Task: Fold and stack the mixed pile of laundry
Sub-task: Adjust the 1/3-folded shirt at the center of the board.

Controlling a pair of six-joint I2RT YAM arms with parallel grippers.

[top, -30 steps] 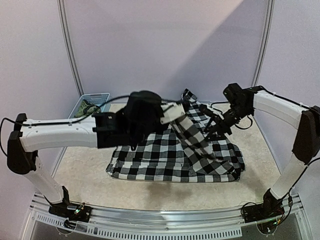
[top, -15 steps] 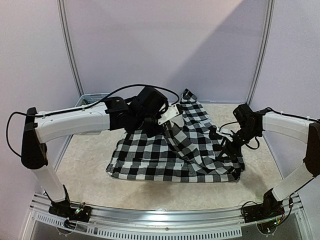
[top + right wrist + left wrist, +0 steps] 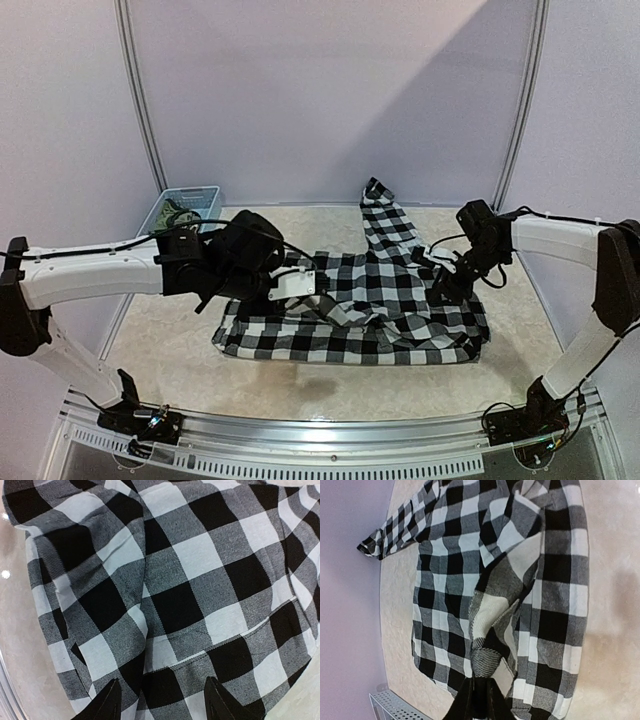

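Note:
The black-and-white checked shirt (image 3: 375,320) lies spread on the table, one sleeve (image 3: 378,212) pointing to the back. My left gripper (image 3: 312,296) is well up over its left half, shut on a folded cuff (image 3: 489,661) that sticks out past the fingertips (image 3: 468,696). At the shirt's right side my right gripper (image 3: 447,281) stands open just above the cloth (image 3: 195,585), both fingers (image 3: 107,702) apart with nothing pinched between them. A bit of olive-green cloth (image 3: 178,213) shows inside the basket.
The light blue lattice basket (image 3: 196,194) stands at the back left corner against the wall. The metal front rail (image 3: 320,440) runs along the near edge. Curved frame poles (image 3: 140,100) rise at the back on both sides.
My left arm has come down and to the left, carrying the sleeve across the shirt's body. The right gripper dropped to the shirt's right side and its jaws narrowed a little.

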